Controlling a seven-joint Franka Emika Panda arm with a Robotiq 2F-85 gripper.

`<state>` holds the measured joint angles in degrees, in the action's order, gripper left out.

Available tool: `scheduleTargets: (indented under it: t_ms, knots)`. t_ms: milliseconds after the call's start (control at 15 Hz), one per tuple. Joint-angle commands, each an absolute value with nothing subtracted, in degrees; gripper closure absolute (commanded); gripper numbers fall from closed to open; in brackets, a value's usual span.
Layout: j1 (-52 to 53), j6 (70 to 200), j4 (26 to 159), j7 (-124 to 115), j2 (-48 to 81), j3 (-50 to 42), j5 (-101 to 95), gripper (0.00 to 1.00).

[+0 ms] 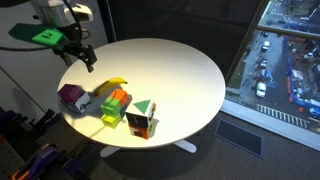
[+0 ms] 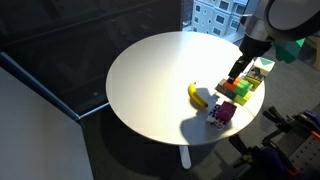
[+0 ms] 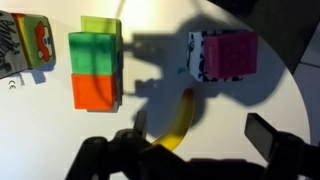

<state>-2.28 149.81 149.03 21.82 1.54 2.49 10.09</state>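
Wrist cam shows jaws apart above banana (image 3: 180, 122).

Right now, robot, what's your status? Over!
Gripper open, holding nothing. Banana below it, on the table. Green-and-orange blocks and pink cube close beside banana.

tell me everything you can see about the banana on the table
The banana is yellow, curved, whole and unpeeled, with a smooth skin. It lies flat on the round white table, between the green and orange block and the pink cube, one end pointing towards the cube. Whether it touches either cannot be told. Part of it is in shadow. The open gripper hangs above, clear of it.
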Motion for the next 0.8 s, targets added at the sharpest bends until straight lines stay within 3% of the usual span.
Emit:
scheduleTargets:
  t_ms: [0, 733]
  knots:
    - [-2.4, 149.25, 148.21, 18.49, -0.69, 0.39, 8.52, 0.0]
    - [-2.69, 149.63, 146.33, 8.4, -0.41, -2.38, -2.35, 0.0]
